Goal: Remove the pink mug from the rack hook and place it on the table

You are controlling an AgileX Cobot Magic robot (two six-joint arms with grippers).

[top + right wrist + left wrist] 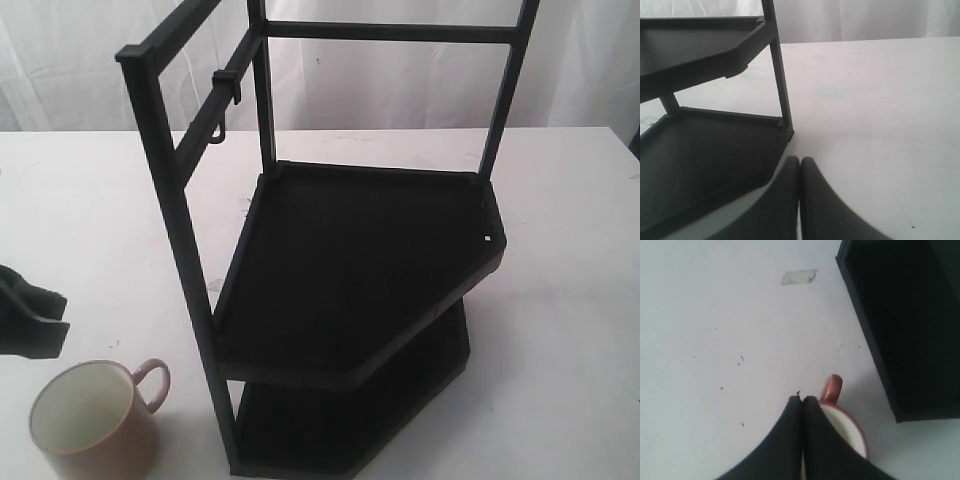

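The pink mug [95, 422] stands upright on the white table [90, 220] at the front left, handle toward the rack [350, 270]. The small black hook [218, 128] hangs bare from a rack bar at the upper left. My left gripper [35, 322] sits at the left edge, just above and behind the mug, shut and holding nothing. In the left wrist view its tips [802, 400] are pressed together over the mug [847, 427], beside the handle. My right gripper [800, 161] is shut and empty beside the rack's lower tray [705, 165]; it is outside the exterior view.
The rack's two black shelf trays [360, 265] fill the middle of the table. A bit of tape [798, 276] lies on the tabletop. A white curtain [400, 80] hangs behind the table. White tabletop spreads right of the rack [880, 110].
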